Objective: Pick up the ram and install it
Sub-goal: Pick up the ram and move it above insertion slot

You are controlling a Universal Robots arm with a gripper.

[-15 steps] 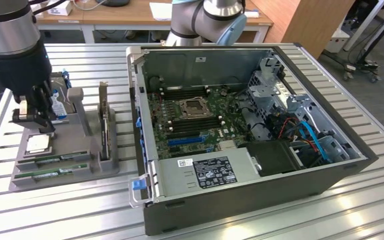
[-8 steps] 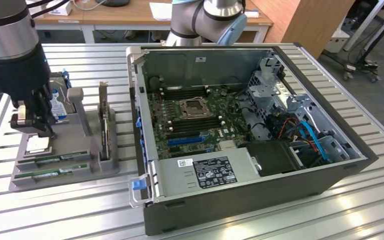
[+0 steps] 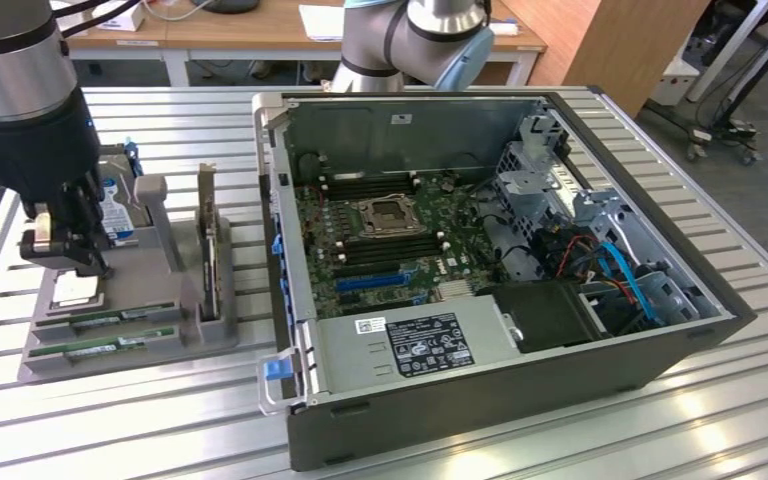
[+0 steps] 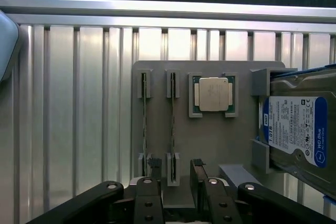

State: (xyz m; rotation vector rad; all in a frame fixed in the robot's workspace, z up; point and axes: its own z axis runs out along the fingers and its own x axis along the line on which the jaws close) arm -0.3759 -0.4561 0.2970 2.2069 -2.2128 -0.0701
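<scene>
Approach stage of the pick, nothing lifted yet. Hovering over the grey tray (image 4: 210, 145) with the gripper (image 4: 173, 177) part open and empty, fingers (image 4: 148, 195) lined up either side of the ram (image 4: 171, 124), standing on edge in its slot (a twin stick (image 4: 144, 124) just beside). Well apart from the open computer case (image 3: 491, 395). For the grasp, by judgement: straight descent, fingers square astride the thin edge, clear of the slot posts.

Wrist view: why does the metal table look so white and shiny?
In the wrist view, light bounces off the metal table, so its slats glare nearly white; the silver chip shines too. In the exterior view, the same table gleams softly, and the open computer case is shadowy inside.
</scene>
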